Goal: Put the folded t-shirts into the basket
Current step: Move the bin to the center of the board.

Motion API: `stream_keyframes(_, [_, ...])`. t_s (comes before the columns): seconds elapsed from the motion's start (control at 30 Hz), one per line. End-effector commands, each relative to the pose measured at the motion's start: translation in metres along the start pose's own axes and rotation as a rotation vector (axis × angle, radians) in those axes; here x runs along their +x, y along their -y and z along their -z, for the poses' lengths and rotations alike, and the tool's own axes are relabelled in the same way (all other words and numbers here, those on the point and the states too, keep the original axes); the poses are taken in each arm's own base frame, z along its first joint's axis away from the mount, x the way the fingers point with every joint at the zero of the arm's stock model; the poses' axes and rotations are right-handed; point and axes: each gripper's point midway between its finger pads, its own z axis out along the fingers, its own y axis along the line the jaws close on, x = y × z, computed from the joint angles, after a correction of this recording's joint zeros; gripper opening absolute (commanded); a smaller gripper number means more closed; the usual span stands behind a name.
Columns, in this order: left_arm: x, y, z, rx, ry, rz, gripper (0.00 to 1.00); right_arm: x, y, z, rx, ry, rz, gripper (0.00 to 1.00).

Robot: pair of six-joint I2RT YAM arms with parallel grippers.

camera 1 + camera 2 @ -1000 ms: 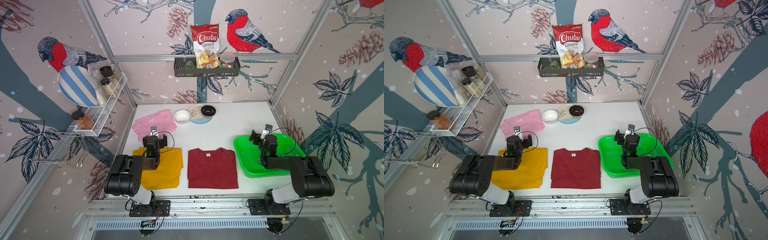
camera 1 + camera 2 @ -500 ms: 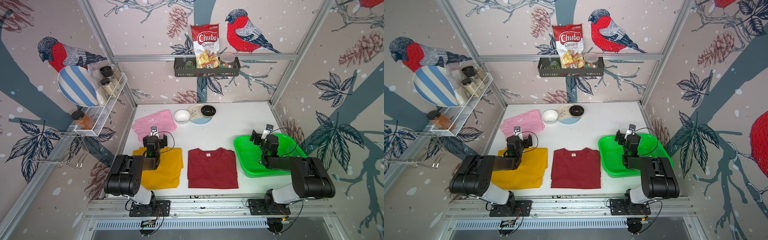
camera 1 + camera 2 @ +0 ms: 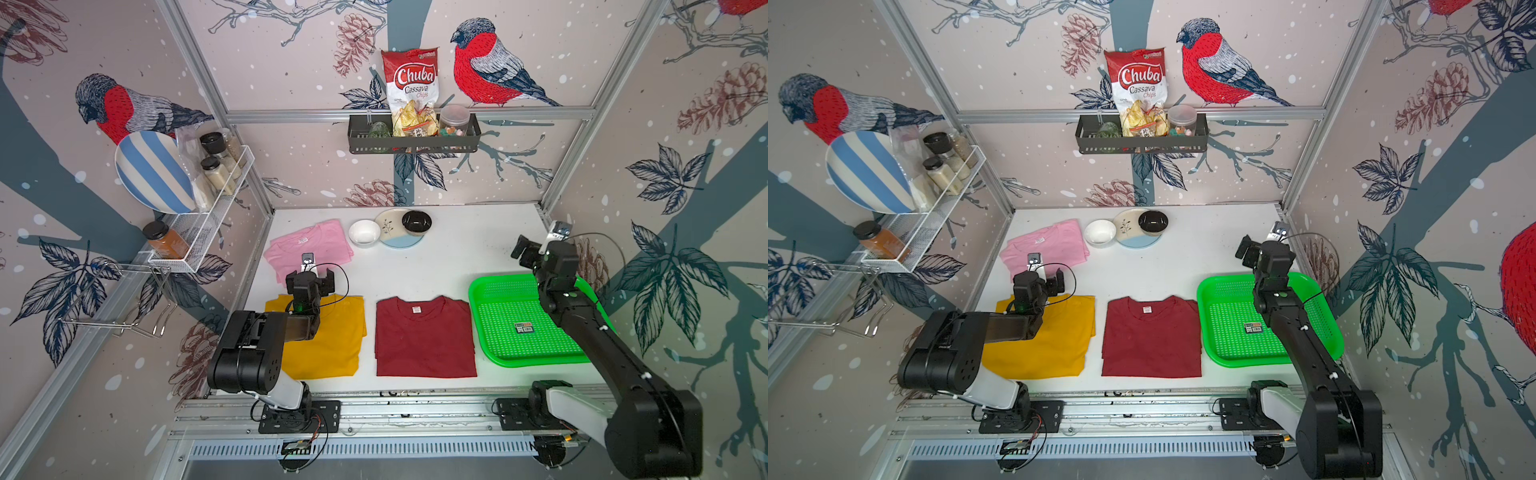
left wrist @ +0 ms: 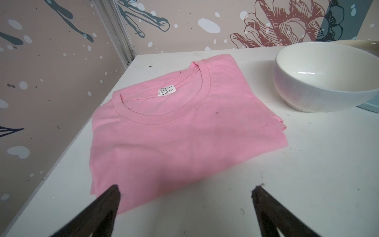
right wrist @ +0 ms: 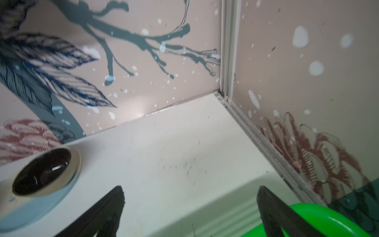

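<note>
The bright green mesh basket (image 3: 505,316) sits on the white worktop (image 3: 436,257). Just beside it lies the dark red tee (image 3: 424,336), a flat rectangle with its neck label showing. The mustard yellow tee (image 3: 332,340) is beyond that, and the light pink tee (image 4: 164,133) farthest from the basket. The left gripper (image 4: 186,190) gapes wide at the pink tee's edge, holding nothing. The right gripper (image 5: 190,189), equally spread and empty, is raised near the basket's far rim.

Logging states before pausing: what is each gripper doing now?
Left gripper: open, holding nothing, facing the pink shirt.
Right gripper: open, holding nothing.
</note>
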Motion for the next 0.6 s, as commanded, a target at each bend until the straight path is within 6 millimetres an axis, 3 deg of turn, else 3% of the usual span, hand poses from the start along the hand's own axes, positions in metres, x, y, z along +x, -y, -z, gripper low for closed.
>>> stream_keyframes(0.0, [-0.02, 0.018, 0.005, 0.108, 0.012, -0.043, 0.99, 0.024, 0.051, 0.029, 0.298, -0.236, -0.152, 1.0])
stream_keyframes(0.1, [-0.034, 0.049, 0.019, 0.31, -0.045, -0.152, 0.97, 0.034, 0.081, 0.055, 0.457, -0.338, -0.309, 1.0])
stream_keyframes(0.2, [-0.04, 0.085, 0.046, 0.582, -0.143, -0.261, 0.97, 0.055, 0.08, 0.065, 0.376, -0.433, -0.445, 1.0])
stream_keyframes(0.33, [-0.033, 0.11, 0.088, 0.824, -0.342, -0.315, 0.97, 0.092, 0.07, 0.075, 0.357, -0.584, -0.505, 1.0])
stream_keyframes(0.43, [-0.025, 0.108, 0.112, 0.894, -0.47, -0.377, 0.97, 0.112, 0.045, 0.072, 0.304, -0.688, -0.442, 1.0])
stream_keyframes(0.57, [-0.016, 0.088, 0.108, 0.796, -0.529, -0.464, 0.97, 0.125, 0.025, 0.056, 0.379, -0.749, -0.359, 1.0])
